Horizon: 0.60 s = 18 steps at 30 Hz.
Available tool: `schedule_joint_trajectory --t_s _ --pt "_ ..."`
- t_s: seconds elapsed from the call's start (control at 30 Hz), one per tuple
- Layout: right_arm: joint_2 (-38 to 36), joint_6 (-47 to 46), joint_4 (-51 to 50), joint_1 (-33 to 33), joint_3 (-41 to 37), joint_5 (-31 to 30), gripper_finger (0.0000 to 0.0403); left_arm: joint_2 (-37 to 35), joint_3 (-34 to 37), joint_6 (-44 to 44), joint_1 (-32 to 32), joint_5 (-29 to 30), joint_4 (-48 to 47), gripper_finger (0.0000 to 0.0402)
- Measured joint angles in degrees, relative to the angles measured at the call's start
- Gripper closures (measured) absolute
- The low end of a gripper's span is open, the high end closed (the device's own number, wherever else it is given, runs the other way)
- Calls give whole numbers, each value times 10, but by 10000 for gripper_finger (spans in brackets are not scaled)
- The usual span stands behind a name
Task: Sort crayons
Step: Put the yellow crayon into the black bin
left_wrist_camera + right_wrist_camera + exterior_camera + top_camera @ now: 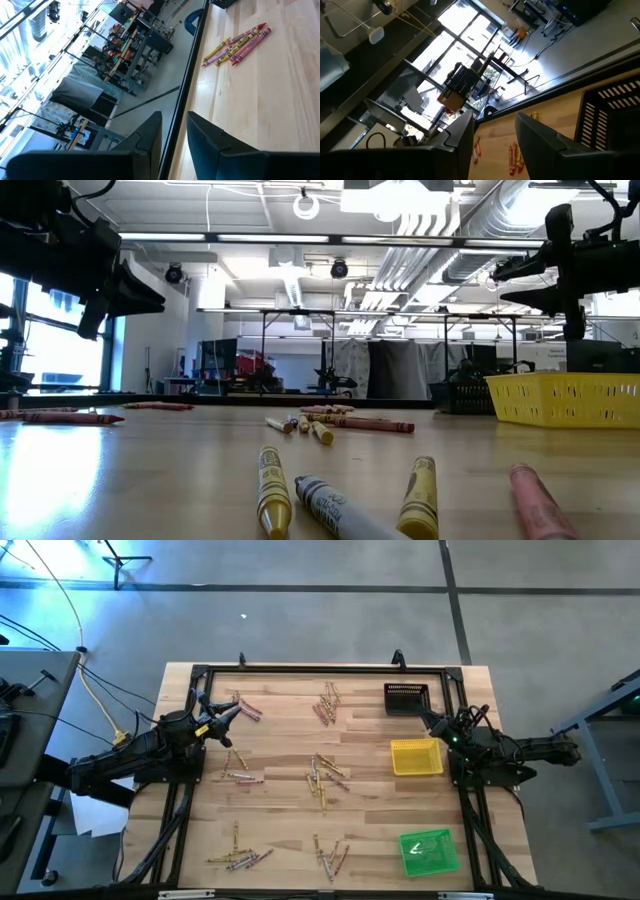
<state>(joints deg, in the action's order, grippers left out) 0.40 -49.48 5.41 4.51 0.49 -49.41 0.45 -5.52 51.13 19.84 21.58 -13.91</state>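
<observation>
Crayons in yellow, red/pink and grey lie flat on the wooden table in several loose clusters, among them ones at the far left [245, 708], far middle [327, 703], centre [325, 778] and near edge [330, 855]. At the table's left side, my left gripper [232, 712] hangs above the table, open and empty, just left of the far-left cluster. Its wrist view shows its gap [175, 117] and a far cluster [240, 42]. My right gripper [437, 723] hangs open and empty at the right side, between the black and yellow trays; its wrist view shows the gap [492, 117].
Three small square trays stand along the right side: black [406, 698] at the far end, yellow [416, 756] in the middle, green [430, 852] near the front. A black frame [320, 668] runs along the table's far edge. Bare wood lies between the clusters.
</observation>
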Motion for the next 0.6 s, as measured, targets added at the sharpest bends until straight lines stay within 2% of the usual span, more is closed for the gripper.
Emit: schedule_joint_trajectory --t_s 0.13,0.37,0.6 --pt "0 10 0 0 0 -13 270 0 0 0 0 0 0 324" --pt "0 -46 2 0 0 -21 270 0 0 0 0 0 0 324" --pt "0 -86 6 0 0 10 270 0 0 0 0 0 0 324"
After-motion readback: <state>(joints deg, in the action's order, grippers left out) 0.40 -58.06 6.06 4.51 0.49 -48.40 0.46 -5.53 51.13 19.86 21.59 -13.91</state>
